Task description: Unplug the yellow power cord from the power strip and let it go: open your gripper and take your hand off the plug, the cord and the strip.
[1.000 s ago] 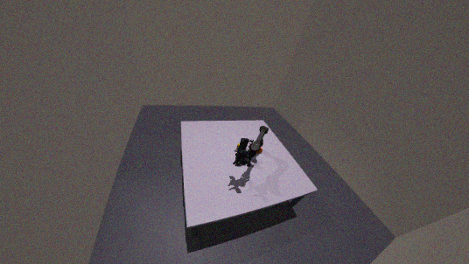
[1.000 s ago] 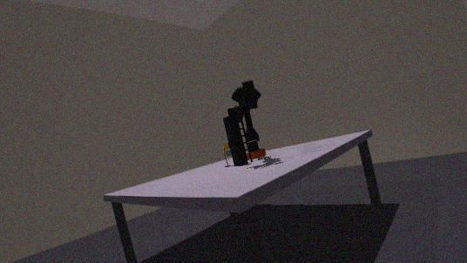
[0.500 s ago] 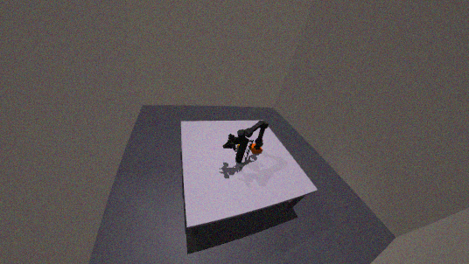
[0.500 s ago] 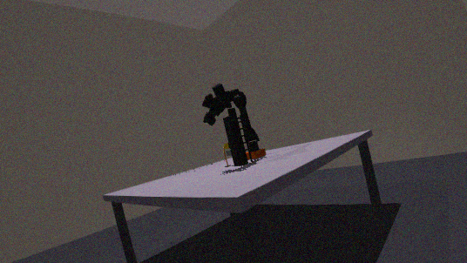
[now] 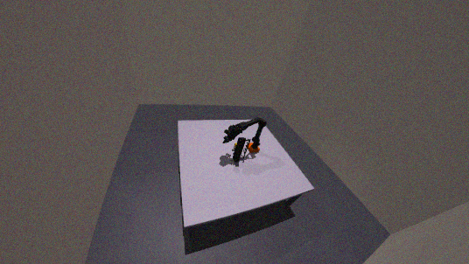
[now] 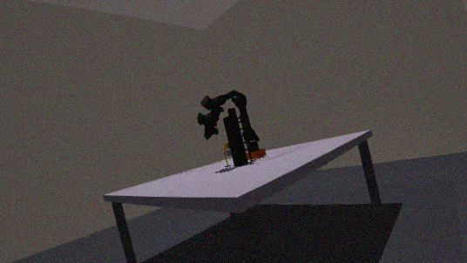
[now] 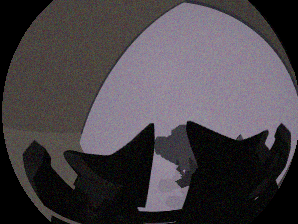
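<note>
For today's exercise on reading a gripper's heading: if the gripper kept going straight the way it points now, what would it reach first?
Probably the table. The gripper has nothing between its fingers, and the wrist view shows mostly bare table surface ahead; depth is unclear.

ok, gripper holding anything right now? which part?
Nothing held. The gripper hangs in the air beside the upright power strip, fingers partly closed around bare space.
</note>
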Controlling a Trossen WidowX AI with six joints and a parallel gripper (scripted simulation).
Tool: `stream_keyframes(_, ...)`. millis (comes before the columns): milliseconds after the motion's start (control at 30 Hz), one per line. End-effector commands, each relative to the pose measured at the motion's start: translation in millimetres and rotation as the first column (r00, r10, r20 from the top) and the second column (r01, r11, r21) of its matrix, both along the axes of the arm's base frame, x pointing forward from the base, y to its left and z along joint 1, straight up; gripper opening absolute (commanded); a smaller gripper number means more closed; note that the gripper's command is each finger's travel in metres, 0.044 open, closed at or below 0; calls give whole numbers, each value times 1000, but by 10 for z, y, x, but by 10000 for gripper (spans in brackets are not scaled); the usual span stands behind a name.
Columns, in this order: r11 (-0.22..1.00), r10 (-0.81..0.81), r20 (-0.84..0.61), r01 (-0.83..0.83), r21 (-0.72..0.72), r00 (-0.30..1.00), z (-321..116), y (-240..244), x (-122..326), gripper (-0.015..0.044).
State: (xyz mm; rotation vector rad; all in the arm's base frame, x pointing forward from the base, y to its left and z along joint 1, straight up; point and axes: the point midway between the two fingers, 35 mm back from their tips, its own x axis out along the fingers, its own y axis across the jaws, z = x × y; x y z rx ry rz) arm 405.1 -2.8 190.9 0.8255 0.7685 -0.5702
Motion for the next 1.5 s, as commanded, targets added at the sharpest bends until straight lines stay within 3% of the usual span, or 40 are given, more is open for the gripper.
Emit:
stream_keyframes(0,957,-220,-212,253,141,952,-293,-279,-530,160)
stream_keyframes(233,671,-525,-572,720,178,630,-527,-500,-1518,160)
stream_keyframes(1467,659,-528,-582,730,178,619,-525,-134,-1453,160)
